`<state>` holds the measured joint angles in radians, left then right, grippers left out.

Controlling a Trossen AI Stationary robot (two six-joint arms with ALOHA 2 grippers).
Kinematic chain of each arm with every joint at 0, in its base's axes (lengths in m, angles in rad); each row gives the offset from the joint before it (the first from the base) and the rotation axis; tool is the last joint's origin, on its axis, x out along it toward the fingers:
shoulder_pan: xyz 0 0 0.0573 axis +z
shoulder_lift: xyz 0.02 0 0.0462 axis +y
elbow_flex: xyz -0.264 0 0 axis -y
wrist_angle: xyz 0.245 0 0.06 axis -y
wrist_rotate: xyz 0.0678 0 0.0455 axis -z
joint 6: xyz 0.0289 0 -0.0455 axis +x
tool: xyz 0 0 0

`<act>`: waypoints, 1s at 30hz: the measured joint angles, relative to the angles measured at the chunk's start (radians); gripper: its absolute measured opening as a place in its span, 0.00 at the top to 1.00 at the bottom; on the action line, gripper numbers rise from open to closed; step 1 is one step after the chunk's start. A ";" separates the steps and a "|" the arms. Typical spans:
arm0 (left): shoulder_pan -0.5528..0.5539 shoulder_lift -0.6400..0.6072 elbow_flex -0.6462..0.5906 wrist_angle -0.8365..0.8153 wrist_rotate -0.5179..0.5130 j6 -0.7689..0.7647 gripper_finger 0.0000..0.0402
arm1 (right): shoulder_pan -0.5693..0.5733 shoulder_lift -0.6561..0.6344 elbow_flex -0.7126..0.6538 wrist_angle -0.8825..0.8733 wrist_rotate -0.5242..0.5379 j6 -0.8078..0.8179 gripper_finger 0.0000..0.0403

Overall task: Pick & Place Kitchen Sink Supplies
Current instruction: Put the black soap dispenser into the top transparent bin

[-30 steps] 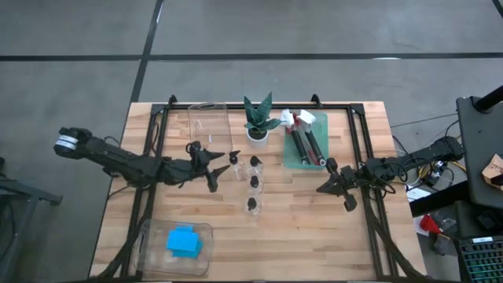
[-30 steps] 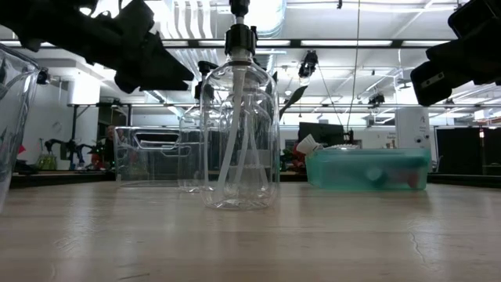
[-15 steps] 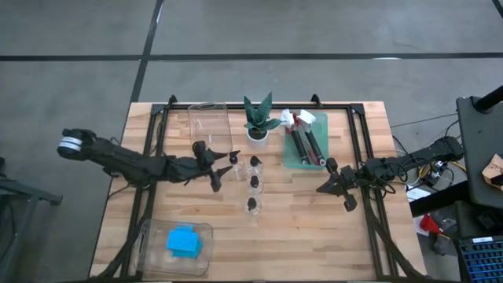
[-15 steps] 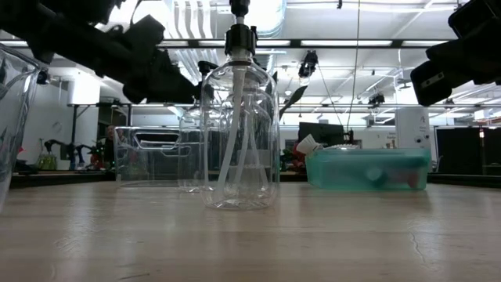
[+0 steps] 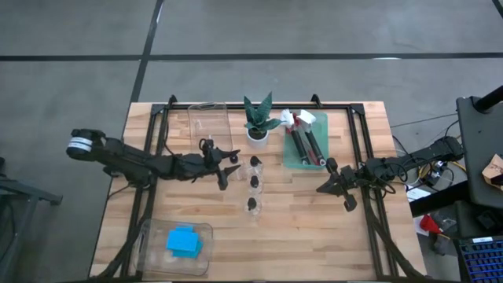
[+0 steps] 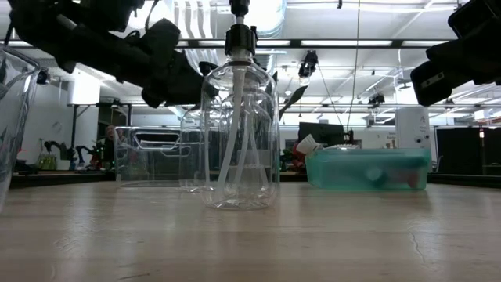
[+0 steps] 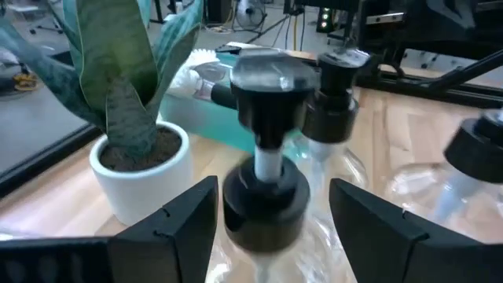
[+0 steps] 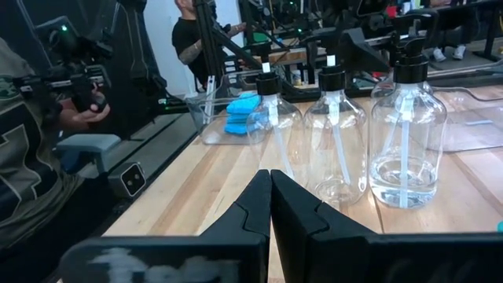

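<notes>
In the front clear tray [image 5: 149, 255], blue sponges [image 5: 183, 240], left fingers [image 7: 169, 228] released around a bottle [image 7: 266, 189], right fingers [image 8: 295, 208] clenched.

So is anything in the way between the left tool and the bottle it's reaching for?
Nothing visible is. The left tool is open, and the nearest bottle shows right between its fingers, black pump on top. The potted plant stands off to one side.

Robotics lab, open industrial floor.
We note a butcher-block wooden table [image 5: 314, 228] on grey concrete floor [image 5: 78, 39], exposed ceiling ducts [image 6: 196, 19], and black equipment racks [image 8: 259, 23] behind.
</notes>
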<state>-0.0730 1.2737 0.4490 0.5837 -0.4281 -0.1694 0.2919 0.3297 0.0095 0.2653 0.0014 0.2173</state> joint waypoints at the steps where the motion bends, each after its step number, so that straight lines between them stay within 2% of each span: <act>1: 0.005 0.008 0.008 0.000 0.002 0.007 0.41 | 0.000 0.000 0.000 0.000 0.000 0.000 0.98; 10: 0.013 0.038 0.025 -0.001 0.025 0.013 0.43 | 0.000 0.000 0.000 0.000 0.000 0.000 0.98; 21: 0.012 0.010 0.024 -0.002 0.024 0.010 0.68 | 0.000 0.000 0.000 0.000 0.000 0.000 0.98; 27: 0.011 -0.014 0.024 -0.006 0.031 -0.013 0.69 | 0.000 0.000 0.000 0.000 0.000 0.000 0.98; 30: 0.007 -0.051 0.024 -0.057 0.043 -0.014 0.65 | 0.000 0.000 0.000 0.000 0.000 0.000 0.98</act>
<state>-0.0660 1.2223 0.4730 0.5268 -0.3849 -0.1833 0.2917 0.3294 0.0094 0.2653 0.0014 0.2170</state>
